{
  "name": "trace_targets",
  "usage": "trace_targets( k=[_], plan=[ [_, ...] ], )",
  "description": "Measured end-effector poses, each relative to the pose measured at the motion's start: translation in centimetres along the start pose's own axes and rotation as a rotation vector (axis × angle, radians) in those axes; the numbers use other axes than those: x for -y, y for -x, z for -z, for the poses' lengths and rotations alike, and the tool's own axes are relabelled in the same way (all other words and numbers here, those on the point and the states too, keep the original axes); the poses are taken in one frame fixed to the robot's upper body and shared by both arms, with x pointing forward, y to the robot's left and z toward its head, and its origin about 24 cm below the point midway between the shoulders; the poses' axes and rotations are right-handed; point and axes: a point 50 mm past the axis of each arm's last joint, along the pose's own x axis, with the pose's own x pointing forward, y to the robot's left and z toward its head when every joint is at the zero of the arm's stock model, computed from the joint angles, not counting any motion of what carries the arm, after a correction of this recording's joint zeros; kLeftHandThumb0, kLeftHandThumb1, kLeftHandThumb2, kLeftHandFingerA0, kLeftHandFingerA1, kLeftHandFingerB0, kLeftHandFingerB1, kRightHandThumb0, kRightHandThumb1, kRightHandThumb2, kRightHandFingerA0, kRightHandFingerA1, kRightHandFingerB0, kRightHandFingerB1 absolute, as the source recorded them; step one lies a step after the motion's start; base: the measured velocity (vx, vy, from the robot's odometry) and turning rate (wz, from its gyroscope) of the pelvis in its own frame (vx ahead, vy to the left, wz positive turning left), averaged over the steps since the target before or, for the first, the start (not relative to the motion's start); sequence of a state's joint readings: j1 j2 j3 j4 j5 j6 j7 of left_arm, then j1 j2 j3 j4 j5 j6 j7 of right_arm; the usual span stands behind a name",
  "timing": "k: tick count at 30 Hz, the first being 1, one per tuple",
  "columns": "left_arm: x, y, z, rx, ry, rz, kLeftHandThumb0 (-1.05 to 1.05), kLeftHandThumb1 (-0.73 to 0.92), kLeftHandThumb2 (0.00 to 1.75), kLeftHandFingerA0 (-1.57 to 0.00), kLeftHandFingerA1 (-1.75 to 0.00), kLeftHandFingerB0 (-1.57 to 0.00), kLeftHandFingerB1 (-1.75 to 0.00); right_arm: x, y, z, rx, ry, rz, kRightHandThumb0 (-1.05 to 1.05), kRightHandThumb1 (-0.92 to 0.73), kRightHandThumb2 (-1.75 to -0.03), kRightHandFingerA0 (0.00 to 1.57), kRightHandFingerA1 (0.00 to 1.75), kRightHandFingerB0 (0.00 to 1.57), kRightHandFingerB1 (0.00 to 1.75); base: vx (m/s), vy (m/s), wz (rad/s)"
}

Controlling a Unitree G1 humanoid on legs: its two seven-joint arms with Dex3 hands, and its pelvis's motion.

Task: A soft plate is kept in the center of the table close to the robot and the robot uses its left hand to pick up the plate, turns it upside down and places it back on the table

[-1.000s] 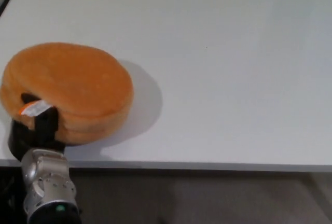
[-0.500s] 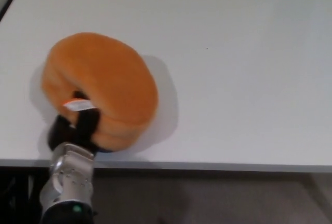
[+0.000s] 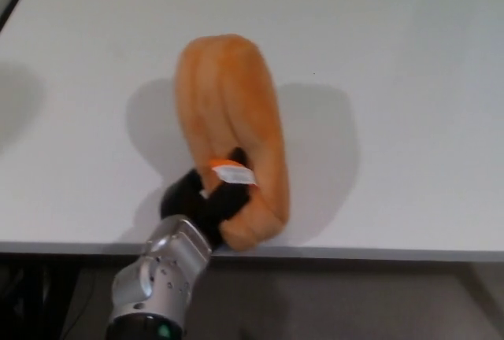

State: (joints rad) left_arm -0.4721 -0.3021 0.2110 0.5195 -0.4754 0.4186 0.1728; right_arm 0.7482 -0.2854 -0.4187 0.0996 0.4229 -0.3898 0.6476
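- Since a second ago, the left hand has carried the soft plate rightward from the table's left part toward its middle and rolled it up from lying nearly flat to standing on edge.
- To the hand's left, the white table bears a soft grey shadow near its left border, and a second shadow lies just beside the hand and behind the plate's left flank.
- Below the hand, its silver wrist slants down to the left past the table's front edge, with a small green light at the bottom.
- The hand's black fingers are closed on the plate's lower rim, pinching it right where a white tag with an orange edge sticks out.
- Above the hand and slightly to its right, the orange plate rises edge-on, so only its thick rim shows, with a seam running down it.
- The plate's bottom sits at the front edge of the table; I cannot tell whether it touches the surface.
- To the hand's right, a broad shadow of the plate falls on the table.
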Motion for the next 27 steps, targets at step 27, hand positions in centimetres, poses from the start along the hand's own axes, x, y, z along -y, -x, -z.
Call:
trace_targets(
  k=[27],
  plan=[
    [-0.7,0.8,1.4,-0.102,-0.049,-0.038,-0.45,0.33,1.08,-1.56,-1.58,-1.36,-1.48,0.7,0.3,-0.9,-0.004,-0.036,0.012,-0.63,-0.88,-0.67,0.3,0.58,0.04,0.22,0.0,0.0,0.0]
  ],
)
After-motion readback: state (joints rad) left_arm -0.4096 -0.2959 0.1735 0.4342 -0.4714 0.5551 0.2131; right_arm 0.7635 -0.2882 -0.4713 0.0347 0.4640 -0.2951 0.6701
